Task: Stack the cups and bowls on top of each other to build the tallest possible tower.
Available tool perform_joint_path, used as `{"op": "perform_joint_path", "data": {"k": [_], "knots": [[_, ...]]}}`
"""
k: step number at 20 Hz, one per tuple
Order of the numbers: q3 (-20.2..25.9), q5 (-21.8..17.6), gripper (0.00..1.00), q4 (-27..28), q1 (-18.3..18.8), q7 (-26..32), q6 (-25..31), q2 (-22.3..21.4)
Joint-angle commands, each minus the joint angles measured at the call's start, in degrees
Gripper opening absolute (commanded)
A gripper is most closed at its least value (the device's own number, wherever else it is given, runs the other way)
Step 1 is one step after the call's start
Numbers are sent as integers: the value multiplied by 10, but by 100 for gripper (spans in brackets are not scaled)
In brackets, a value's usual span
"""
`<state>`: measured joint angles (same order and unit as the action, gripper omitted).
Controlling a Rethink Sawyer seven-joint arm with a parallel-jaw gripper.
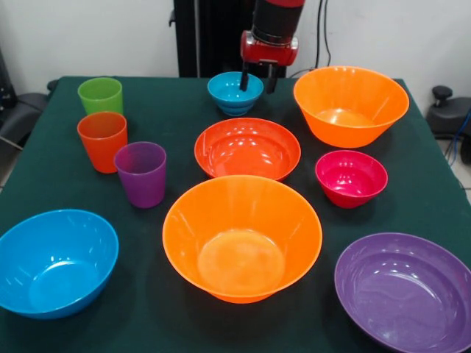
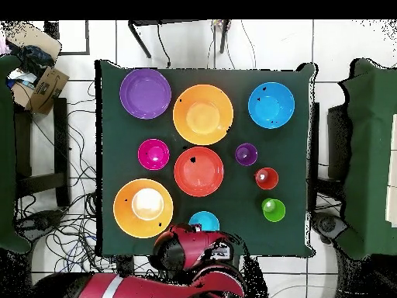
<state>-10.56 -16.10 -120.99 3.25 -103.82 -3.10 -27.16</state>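
Note:
Nothing is stacked; every cup and bowl stands alone on the green table (image 1: 184, 103). The green cup (image 1: 101, 95), orange cup (image 1: 102, 140) and purple cup (image 1: 140, 173) stand in a row at the left. My gripper (image 1: 257, 79) is open, low at the small teal bowl (image 1: 234, 94), one finger (image 1: 243, 79) inside it and the other beyond its right rim. The shallow red-orange bowl (image 1: 247, 148) is in the middle. In the overhead view the arm (image 2: 194, 248) covers the gripper and part of the teal bowl (image 2: 204, 221).
Large orange bowls stand at the far right (image 1: 351, 105) and near centre (image 1: 242, 237). The small magenta bowl (image 1: 351, 177) is right of centre. The large blue bowl (image 1: 55, 261) is near left, the large purple bowl (image 1: 406, 290) near right.

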Motion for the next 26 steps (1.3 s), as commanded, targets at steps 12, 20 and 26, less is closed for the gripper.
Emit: {"op": "perform_joint_path", "data": {"k": [12,20,26], "knots": [[60,-10,0,36,-3,-76,-60,33],[60,5,0,41,-13,-83,-55,37],[68,9,0,42,-10,-83,-46,25]]}}
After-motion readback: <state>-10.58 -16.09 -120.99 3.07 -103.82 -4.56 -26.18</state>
